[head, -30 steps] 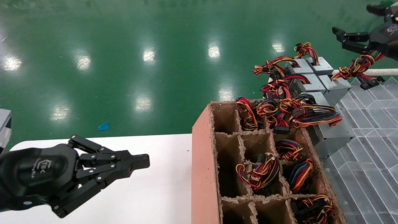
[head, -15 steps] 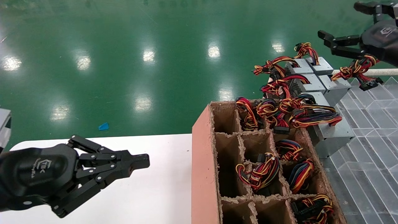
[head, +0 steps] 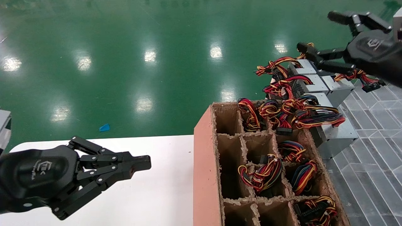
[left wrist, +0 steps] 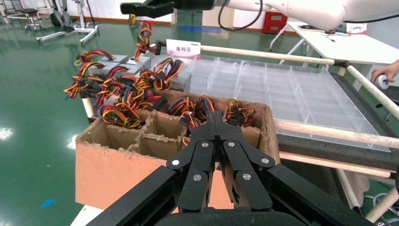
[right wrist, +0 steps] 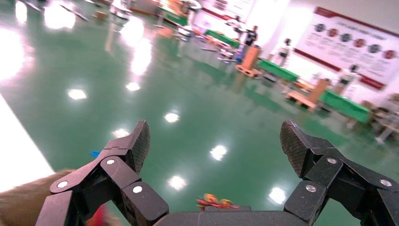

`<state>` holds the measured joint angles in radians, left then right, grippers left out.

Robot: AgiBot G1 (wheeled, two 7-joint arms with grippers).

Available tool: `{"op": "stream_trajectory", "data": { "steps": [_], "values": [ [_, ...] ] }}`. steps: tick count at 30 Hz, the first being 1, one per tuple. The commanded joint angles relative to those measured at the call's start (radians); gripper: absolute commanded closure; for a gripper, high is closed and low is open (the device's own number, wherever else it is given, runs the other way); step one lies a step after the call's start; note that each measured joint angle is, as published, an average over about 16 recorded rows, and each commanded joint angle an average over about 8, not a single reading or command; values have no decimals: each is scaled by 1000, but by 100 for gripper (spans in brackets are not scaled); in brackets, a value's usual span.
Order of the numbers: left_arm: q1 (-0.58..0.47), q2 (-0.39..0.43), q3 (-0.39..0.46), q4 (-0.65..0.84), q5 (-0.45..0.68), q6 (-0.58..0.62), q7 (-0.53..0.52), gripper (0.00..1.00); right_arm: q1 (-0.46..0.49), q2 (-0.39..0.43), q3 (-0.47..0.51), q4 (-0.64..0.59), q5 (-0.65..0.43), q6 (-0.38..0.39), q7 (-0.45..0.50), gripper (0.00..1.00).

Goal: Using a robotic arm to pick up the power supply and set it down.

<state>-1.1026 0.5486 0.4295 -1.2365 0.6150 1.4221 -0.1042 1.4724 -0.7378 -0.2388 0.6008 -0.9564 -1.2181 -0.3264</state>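
Note:
Several grey power supply boxes with red, yellow and black wire bundles lie clustered beyond the cardboard box. The rightmost power supply (head: 340,88) trails its wire bundle (head: 361,77) onto the clear tray. My right gripper (head: 320,31) hovers open above the far boxes, one finger (head: 306,48) over the rearmost grey box (head: 306,66), and holds nothing. In the right wrist view that gripper (right wrist: 214,141) stands wide open over green floor. It also shows far off in the left wrist view as the right gripper (left wrist: 150,7), above the boxes (left wrist: 117,63). My left gripper (head: 143,163) (left wrist: 215,120) is parked, shut and empty, over the white table.
A divided cardboard box (head: 205,163) (left wrist: 117,172) holds wire bundles (head: 262,174) in several cells. A clear plastic compartment tray (head: 373,131) (left wrist: 287,89) lies to its right, bordered by a pale rail (left wrist: 282,56). The white table (head: 150,194) sits on the left, green floor beyond.
My right gripper has swung leftward, from over the trailing wire bundle to above the far grey boxes, still open. The left gripper has not moved.

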Motion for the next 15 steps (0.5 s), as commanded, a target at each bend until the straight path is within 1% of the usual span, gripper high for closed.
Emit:
{"op": "stream_trajectory", "data": {
  "steps": [1,15],
  "values": [
    [0,0,0,0,0,0,0,0,-24,8,-2,41,14,-17,31,0],
    [0,0,0,0,0,0,0,0,-189,60,-19,325,107,-132,244,0]
  ]
}}
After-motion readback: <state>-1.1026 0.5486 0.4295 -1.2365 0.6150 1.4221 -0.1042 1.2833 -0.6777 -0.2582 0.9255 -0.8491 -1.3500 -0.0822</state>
